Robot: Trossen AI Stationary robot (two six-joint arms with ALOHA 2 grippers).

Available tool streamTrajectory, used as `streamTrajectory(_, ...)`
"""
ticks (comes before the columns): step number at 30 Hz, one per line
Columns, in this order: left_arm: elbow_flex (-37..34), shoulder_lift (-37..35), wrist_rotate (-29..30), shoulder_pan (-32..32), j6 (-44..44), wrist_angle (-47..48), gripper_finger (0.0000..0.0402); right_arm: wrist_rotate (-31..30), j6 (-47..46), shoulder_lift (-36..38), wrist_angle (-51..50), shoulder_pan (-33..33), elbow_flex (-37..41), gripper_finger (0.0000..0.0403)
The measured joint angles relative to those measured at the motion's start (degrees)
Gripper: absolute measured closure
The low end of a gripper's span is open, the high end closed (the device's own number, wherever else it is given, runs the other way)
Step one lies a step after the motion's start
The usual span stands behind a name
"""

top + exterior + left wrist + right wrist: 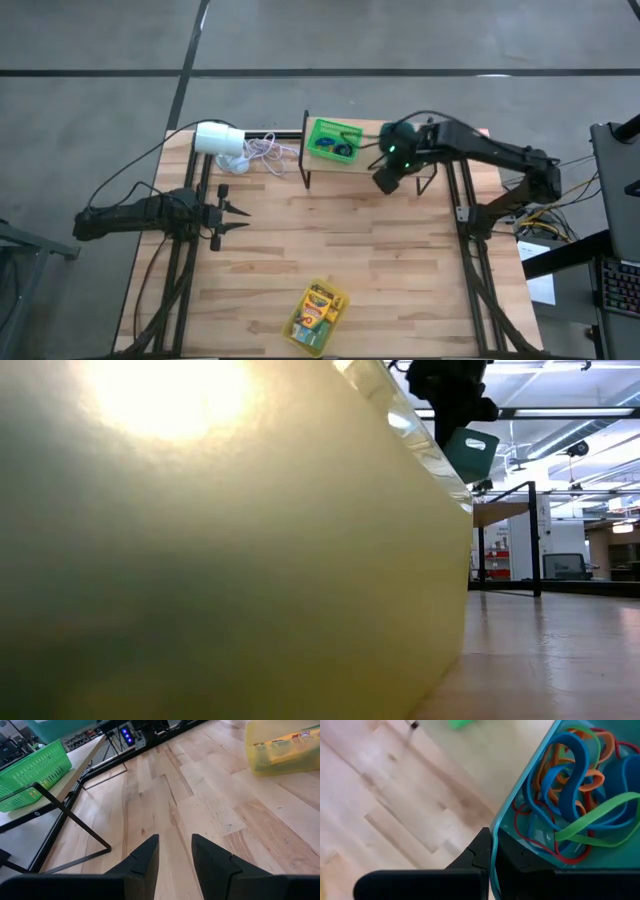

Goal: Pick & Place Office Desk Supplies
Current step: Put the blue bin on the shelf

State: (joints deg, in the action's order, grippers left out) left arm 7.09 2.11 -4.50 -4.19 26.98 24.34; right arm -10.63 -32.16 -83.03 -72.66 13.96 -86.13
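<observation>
1. We have the right gripper [492, 857] pinched on the thin wall of a teal bin [520, 815] full of rubber bands [570, 775] in blue, orange, red and green. The jaws press together on the rim, so the bin hangs from that one edge.
2. In the high view the right gripper [390, 175] sits toward one o'clock from the table's centre, just beside the green basket [335, 140] that stands at twelve o'clock on a raised shelf. The low view shows the teal bin [470, 452] lifted clear of the table.
3. We judge the step in hand to be the carry: the bin is up and nearing its drop-off, likely the shelf by the basket.
4. The next move calls for a level transfer and a gentle set-down before the jaws part, since a tilt could spill the bands.
5. Our left gripper [225, 215] waits at nine o'clock, jaws slightly apart and holding nothing [175, 855].
6. The yellow crayon box container [316, 317] lies at six o'clock, not yet collected.
</observation>
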Motion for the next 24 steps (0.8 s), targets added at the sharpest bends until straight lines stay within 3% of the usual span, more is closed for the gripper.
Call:
streamTrajectory(10,0.00,0.00,-0.02,0.02,-0.15,0.00,0.0284,0.04,10.69,1.52,0.02,10.47,0.07,0.0394)
streamTrajectory(24,0.00,0.00,-0.02,0.02,-0.11,0.00,0.0284,0.64,9.97,-4.21,0.06,15.59,0.16,0.0394)
